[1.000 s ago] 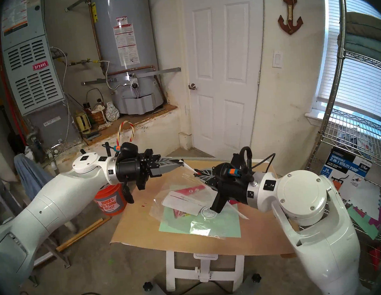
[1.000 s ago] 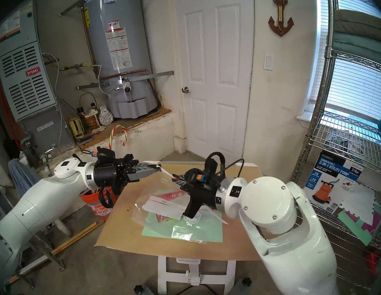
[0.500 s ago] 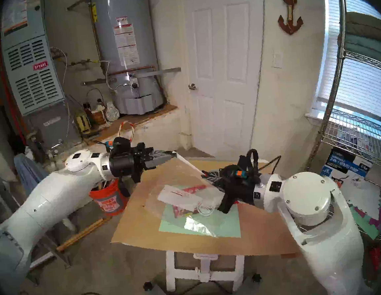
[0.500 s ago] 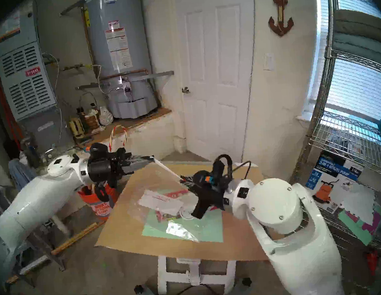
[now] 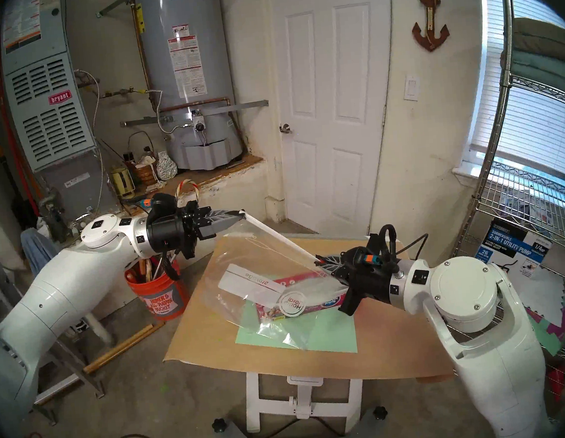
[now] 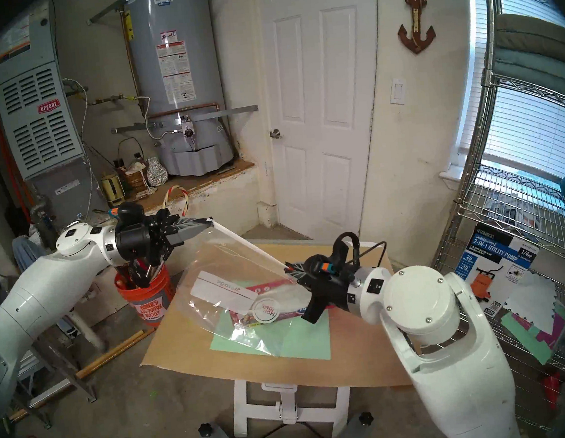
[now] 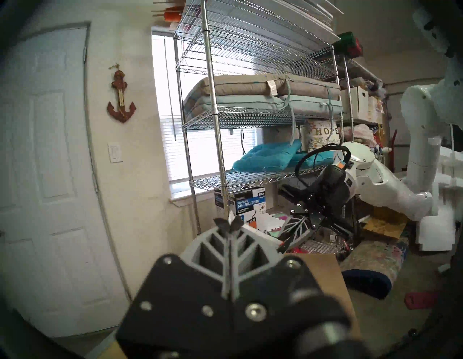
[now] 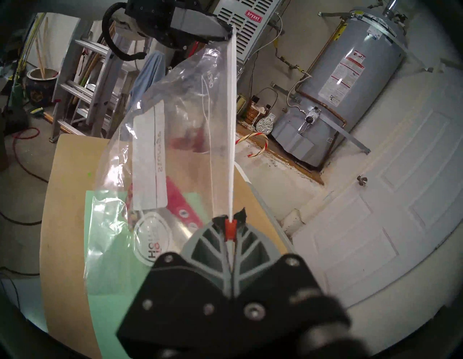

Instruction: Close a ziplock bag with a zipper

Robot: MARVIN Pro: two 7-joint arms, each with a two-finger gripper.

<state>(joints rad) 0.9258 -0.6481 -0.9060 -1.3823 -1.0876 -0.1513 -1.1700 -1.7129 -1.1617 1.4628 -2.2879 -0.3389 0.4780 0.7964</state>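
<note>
The clear ziplock bag (image 5: 244, 261) (image 6: 217, 270) (image 8: 180, 100) hangs above the table, its white zipper (image 5: 279, 236) (image 8: 232, 125) stretched taut between both grippers. My left gripper (image 5: 241, 213) (image 6: 211, 219) (image 7: 229, 224) (image 8: 229, 35) is shut on the strip's far, higher end. My right gripper (image 5: 319, 261) (image 6: 287, 267) (image 8: 230, 220) is shut on the red slider tab (image 8: 230, 229) at the strip's lower end. A white label panel (image 5: 249, 281) and a round logo (image 5: 293, 303) show on the bag. A long red box (image 5: 316, 306) lies on the table behind it.
A green sheet (image 5: 318, 333) lies on the brown paper-covered table (image 5: 287, 363) under the bag. An orange bucket (image 5: 158, 299) with sticks stands on the floor below my left arm. A wire shelf rack (image 5: 529, 209) stands close to the right.
The grippers have drawn apart: left up and to the left, right to the right. The strip between them is now longer and taut, and the bag has lifted and spread out.
</note>
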